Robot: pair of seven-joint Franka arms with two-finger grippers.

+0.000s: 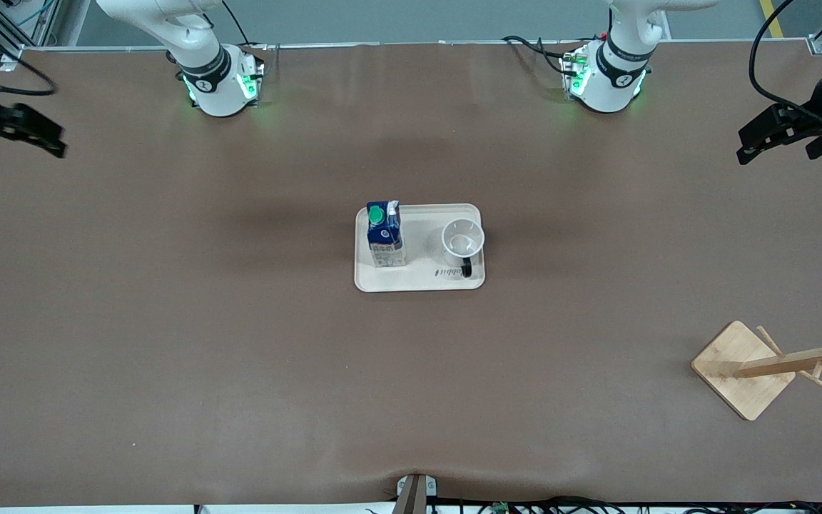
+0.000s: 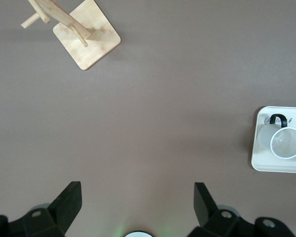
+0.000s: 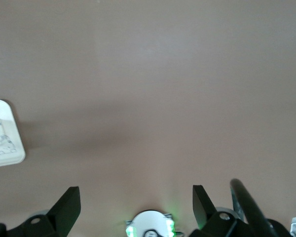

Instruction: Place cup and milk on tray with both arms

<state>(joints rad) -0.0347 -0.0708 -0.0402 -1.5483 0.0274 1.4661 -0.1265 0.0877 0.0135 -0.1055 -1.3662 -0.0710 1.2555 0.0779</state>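
Bamboo rack (image 1: 746, 369) nearest; cup (image 1: 462, 240), milk (image 1: 385, 234) on tray (image 1: 418, 282); both claws spread, empty.

Two white arms are showing rounded, glossy casings with black joint bands — the right arm (image 1: 204, 68) and the left arm (image 1: 614, 68) are both glowing green at their bases. Black cables are trailing from each base. Both grippers are showing matte black, wedge-shaped fingers (image 2: 69, 200).
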